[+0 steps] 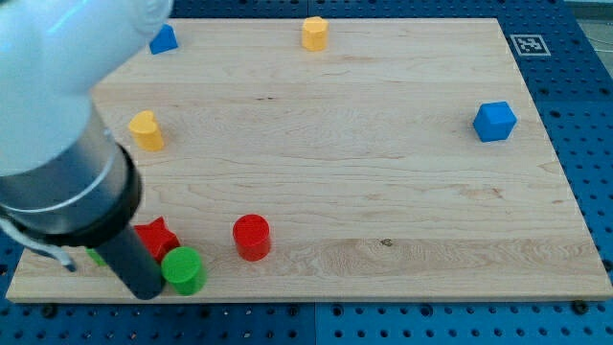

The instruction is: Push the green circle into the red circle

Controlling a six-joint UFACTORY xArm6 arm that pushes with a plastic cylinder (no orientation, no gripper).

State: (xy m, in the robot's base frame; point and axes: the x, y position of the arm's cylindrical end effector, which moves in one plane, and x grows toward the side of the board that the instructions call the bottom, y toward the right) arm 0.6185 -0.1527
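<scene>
The green circle (184, 270) sits near the board's bottom left edge. The red circle (252, 237) stands a short way to its upper right, apart from it. My tip (146, 290) is at the bottom left, touching or almost touching the green circle's left side. The rod and the arm's white and grey body fill the view's left. A red star (156, 237) lies just above the green circle, partly behind the rod. The green star is almost wholly hidden behind the rod.
A yellow block (146, 130) stands at mid left, a yellow block (314, 33) at top centre, a blue block (164, 39) at top left, a blue cube (494, 122) at the right. The board's bottom edge (316, 297) is just below the green circle.
</scene>
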